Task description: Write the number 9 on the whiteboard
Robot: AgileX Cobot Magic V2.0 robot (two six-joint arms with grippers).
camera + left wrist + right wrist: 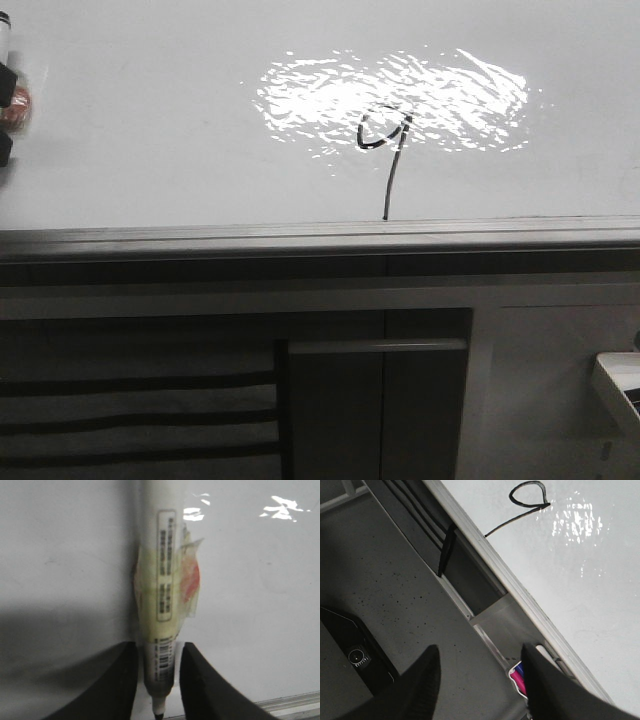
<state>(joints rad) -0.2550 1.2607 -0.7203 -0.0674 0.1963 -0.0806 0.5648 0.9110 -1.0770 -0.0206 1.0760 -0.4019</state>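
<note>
Left gripper (157, 680): dark fingers (112, 685) closed on a white marker (162, 580), held by its barcoded lower barrel; yellowish tape wraps the mid-body. Whiteboard (60, 555) fills the background behind it.

Right gripper (480, 685): fingers (420, 685) spread wide, nothing between them, hanging over a grey floor beside the board's frame.

Number 9 (385, 140): thin black line on the whiteboard (150, 130), small loop inside the glare patch (390, 95), tail running down to the grey metal rim (300, 238).

Open whiteboard (150, 120) face all around the number 9 (385, 135), only the grey rim (300, 235) below its tail
</note>
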